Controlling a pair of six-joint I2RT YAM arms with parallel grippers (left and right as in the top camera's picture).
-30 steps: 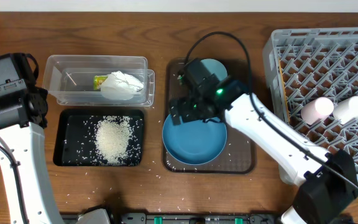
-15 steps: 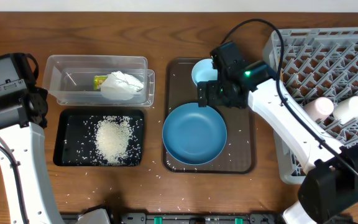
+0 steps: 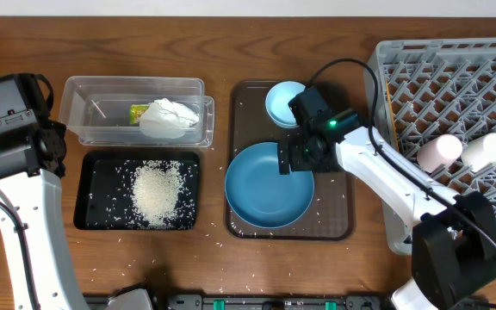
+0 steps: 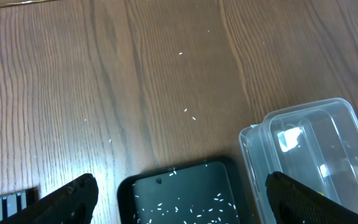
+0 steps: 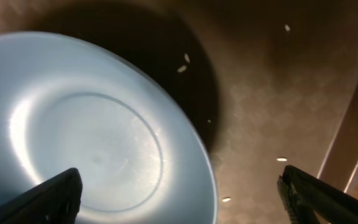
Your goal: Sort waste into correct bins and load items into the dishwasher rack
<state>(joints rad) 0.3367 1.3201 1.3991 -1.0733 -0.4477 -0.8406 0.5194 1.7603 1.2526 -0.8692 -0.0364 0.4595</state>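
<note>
A large dark-blue bowl (image 3: 269, 185) sits on the brown serving tray (image 3: 334, 226), with a small light-blue bowl (image 3: 282, 101) behind it. My right gripper (image 3: 294, 160) hovers open over the big bowl's far right rim. In the right wrist view that bowl (image 5: 92, 137) fills the left side, and its rim runs between the spread fingers of my right gripper (image 5: 179, 193). The clear tub (image 3: 89, 95) holds a white tissue (image 3: 169, 118) and a green-yellow wrapper (image 3: 139, 112). Rice (image 3: 156, 191) lies in the black tray (image 3: 93, 215). My left gripper (image 4: 182, 199) hangs open and empty above that tray's corner (image 4: 143, 186).
The grey rack (image 3: 455, 77) at the right holds a pink cup (image 3: 438, 152) and a white cup (image 3: 482, 149) lying on their sides. Stray rice grains (image 5: 281, 159) dot the brown tray and the table's front. The left arm (image 3: 15, 146) stands at the table's left edge.
My right gripper swung from the big bowl's far left rim toward the small bowl, then came down over the big bowl's far right rim. The left arm has not moved.
</note>
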